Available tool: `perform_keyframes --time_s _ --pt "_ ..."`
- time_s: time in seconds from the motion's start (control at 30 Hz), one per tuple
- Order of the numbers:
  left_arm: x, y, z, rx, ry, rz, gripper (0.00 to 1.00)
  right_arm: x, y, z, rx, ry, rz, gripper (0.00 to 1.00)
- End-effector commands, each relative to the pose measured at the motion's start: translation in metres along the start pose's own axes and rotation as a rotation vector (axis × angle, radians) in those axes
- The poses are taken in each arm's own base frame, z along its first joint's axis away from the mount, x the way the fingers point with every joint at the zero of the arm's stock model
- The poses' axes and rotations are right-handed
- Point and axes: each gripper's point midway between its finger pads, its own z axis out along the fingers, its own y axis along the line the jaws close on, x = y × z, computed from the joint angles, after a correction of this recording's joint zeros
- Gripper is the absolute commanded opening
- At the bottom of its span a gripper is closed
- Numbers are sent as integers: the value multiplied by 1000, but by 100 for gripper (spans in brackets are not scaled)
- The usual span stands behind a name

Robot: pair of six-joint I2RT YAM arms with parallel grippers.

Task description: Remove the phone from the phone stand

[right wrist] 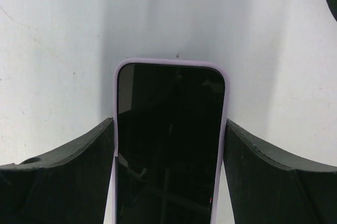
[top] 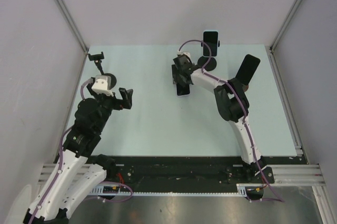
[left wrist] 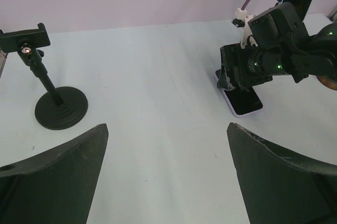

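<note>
Off its mount, by the look of it: lavender-cased phone pinched at both edges by the right gripper, low against the table at centre of the overhead frame. At upper left, an empty phone stand. Left gripper spread wide, holding nothing. Seemingly left to do: setting down, letting go, backing off.
</note>
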Motion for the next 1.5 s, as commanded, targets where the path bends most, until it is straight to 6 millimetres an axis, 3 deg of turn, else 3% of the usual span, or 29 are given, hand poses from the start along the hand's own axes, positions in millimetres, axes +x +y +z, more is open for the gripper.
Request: perform_keyframes --time_s 0.0,0.1,0.13,0.2,0.23,0.43,0.57,0.83,1.17,1.27,1.47 --pt "-8 5 -4 -16 -33 28 100 0 -18 15 66 -16 86 0" --pt "-8 6 -4 -19 -35 29 100 4 -24 12 64 -12 121 11" --pt "-8 6 -4 -19 -35 27 100 10 -28 13 59 -4 141 21" --pt "-7 5 -4 -16 -35 27 100 3 -28 4 34 -24 165 33" --pt "-8 5 -5 -11 -36 27 100 1 -28 4 18 -34 176 44" --pt "-8 2 -5 1 -37 27 100 -9 -29 -5 -7 -46 165 82" --pt "-6 2 -4 1 -31 28 100 -18 -31 -13 -15 -63 170 94" --pt "-4 1 -3 7 -26 30 100 -15 -34 -23 -27 -59 153 100" --pt "-4 -1 -2 19 -22 31 100 0 -19 -30 -128 -41 108 90" --pt "-3 -1 -2 18 -19 32 100 -1 -19 -38 -134 -52 102 88" --pt "-4 -2 -3 23 -21 31 100 -27 -20 -79 -173 -120 65 88"
